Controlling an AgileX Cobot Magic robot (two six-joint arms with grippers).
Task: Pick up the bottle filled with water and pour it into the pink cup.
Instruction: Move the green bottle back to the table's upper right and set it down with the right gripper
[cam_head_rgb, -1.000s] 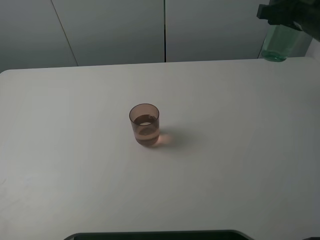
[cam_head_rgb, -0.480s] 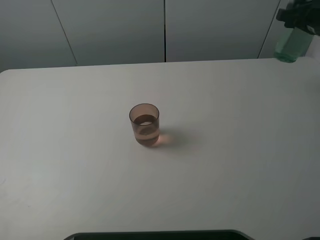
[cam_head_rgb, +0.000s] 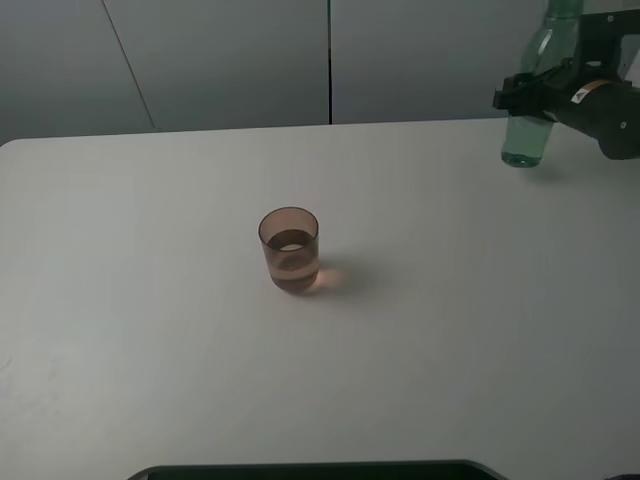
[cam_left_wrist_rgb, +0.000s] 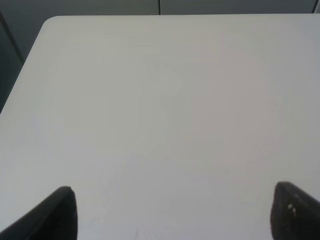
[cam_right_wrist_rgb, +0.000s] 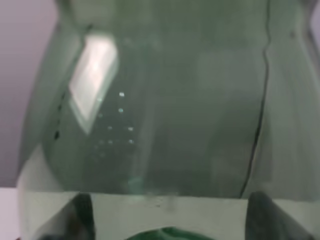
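Gripping the bottle at mid-body, the right fingers are clamped on it; the left fingers stand wide apart, empty.

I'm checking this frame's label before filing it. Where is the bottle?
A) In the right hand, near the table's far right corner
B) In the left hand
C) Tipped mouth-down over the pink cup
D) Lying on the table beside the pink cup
A: the exterior view shows the right hand clamped on the bottle, well away from the pink cup.
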